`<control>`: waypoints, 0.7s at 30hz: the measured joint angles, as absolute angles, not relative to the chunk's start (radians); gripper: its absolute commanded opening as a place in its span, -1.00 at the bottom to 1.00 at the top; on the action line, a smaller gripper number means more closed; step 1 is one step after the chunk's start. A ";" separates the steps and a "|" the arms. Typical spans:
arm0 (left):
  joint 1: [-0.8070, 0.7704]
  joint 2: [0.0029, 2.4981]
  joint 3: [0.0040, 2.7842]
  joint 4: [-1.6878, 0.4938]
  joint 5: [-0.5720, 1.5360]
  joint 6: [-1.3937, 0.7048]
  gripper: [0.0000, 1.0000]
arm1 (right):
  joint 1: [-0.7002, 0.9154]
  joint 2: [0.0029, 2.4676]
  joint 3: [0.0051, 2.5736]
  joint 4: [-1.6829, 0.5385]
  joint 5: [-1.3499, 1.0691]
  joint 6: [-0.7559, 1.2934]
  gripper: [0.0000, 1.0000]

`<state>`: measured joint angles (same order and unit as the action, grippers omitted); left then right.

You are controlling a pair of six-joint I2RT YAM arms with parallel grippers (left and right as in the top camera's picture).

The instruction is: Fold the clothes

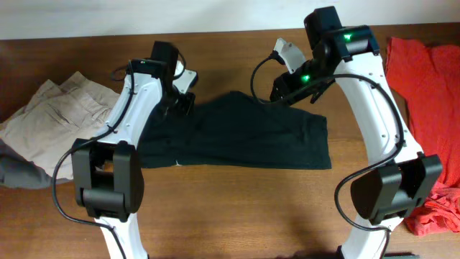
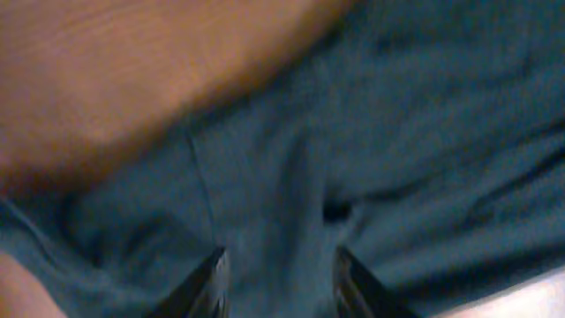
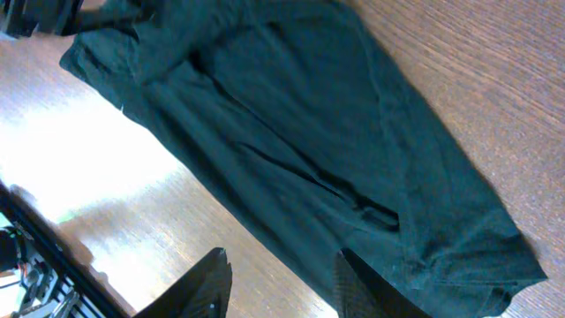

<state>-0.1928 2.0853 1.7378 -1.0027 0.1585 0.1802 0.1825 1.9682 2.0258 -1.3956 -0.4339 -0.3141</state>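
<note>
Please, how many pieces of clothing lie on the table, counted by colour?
Black: 1, the T-shirt
Beige: 1, the trousers
Grey: 1, the grey cloth at the left edge, mostly out of view
Red: 2, it seems, the dark red garment and the lighter red garment
Total: 5
</note>
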 measured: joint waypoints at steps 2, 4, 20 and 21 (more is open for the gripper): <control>-0.191 2.087 1.733 -0.970 0.150 0.180 -0.24 | 0.183 1.968 2.026 -1.396 -0.434 -0.313 -0.15; -0.190 2.094 1.731 -0.945 0.145 0.180 -0.24 | 0.183 1.968 2.026 -1.395 -0.434 -0.314 -0.15; -0.177 2.248 1.723 -0.861 0.152 0.182 -0.60 | 0.183 1.968 2.026 -1.395 -0.434 -0.313 -0.15; -0.177 2.248 1.723 -0.858 0.155 0.185 -0.67 | 0.183 1.968 2.026 -1.395 -0.434 -0.313 -0.15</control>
<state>-0.1768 2.2482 1.7229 -0.8581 0.1547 0.1848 0.1825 1.9682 2.0258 -1.3949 -0.4339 -0.3134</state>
